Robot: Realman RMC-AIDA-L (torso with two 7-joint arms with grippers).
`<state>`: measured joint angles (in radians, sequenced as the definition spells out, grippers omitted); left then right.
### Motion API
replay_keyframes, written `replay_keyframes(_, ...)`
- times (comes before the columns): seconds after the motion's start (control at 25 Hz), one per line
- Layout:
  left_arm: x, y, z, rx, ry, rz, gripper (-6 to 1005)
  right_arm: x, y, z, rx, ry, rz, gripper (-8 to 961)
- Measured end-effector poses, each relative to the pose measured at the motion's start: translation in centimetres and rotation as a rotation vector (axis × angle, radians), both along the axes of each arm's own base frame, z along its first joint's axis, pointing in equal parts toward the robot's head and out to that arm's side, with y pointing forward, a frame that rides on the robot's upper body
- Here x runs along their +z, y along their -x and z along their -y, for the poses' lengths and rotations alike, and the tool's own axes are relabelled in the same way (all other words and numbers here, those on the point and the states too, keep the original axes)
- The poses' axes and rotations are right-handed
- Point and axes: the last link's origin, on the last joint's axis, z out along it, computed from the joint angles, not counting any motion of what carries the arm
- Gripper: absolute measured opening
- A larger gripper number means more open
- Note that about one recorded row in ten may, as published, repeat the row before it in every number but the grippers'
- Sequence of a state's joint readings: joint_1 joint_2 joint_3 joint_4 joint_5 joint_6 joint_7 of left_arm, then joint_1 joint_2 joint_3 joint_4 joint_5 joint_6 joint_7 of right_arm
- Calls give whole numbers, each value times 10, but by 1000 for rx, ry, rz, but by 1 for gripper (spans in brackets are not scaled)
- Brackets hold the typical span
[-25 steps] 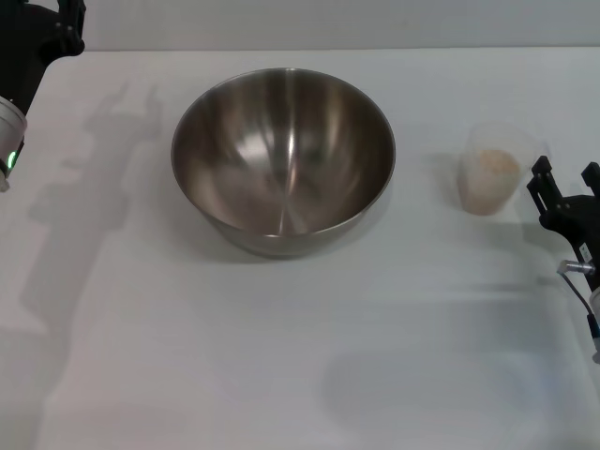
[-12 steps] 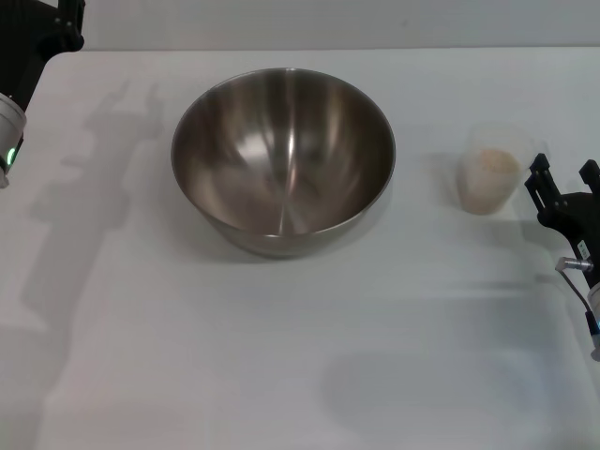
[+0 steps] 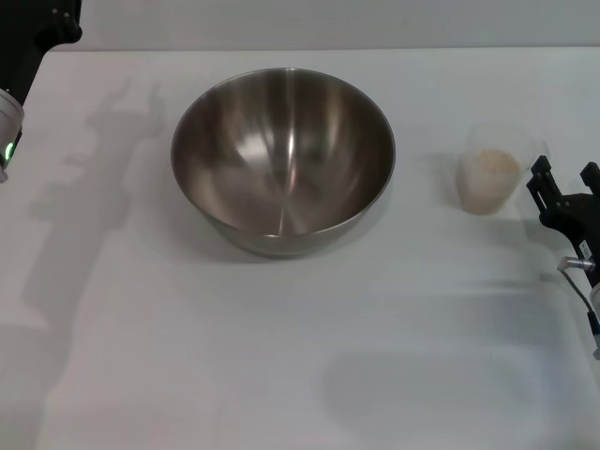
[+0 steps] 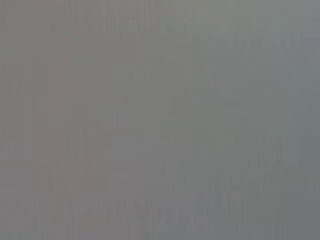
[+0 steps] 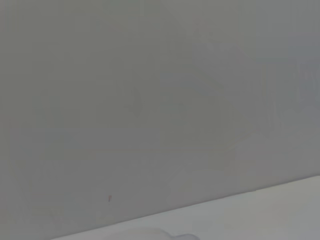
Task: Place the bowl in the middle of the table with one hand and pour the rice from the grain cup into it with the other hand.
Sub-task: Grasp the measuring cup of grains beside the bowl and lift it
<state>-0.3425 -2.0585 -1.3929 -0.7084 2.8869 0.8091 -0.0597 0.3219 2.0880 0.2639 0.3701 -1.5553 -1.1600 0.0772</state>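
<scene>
In the head view, the bowl is seen upright on the table, roughly midway between the left and right edges and nearer the far edge than the near one. Its brushed inside is lit and nothing is seen lying in it. The cup stands upright toward the right edge, well apart from the bowl, about level with it. The rice is seen through the clear wall as a pale heap filling the lower part of the cup.

The right gripper is held at the right edge of the table, just beside the cup on its right and slightly nearer the near edge. Its two black fingers are spread with a clear gap between them, and nothing is held; the cup is not touched. Some wiring is seen on the arm below it.

The left gripper is found at the far left corner, well apart from the bowl, only partly in view. Whether its jaws are open or closed cannot be told. A green light is shown on the arm at the left edge. Shadows of the arm are cast on the table along the left side.

In the left wrist view, only a flat grey field is shown.

In the right wrist view, a plain grey surface fills most of the picture, with a pale strip of the table along one side.
</scene>
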Motion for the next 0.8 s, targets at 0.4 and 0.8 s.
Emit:
replay_keyframes(0.4, -2, -5, -1, -13, -6, -33, 377, 2, 0, -5, 9, -2, 5, 689)
replay_keyframes(0.8, -2, -5, -2, -14, -8, -31, 377, 4, -4, -13, -4, 18, 3, 692)
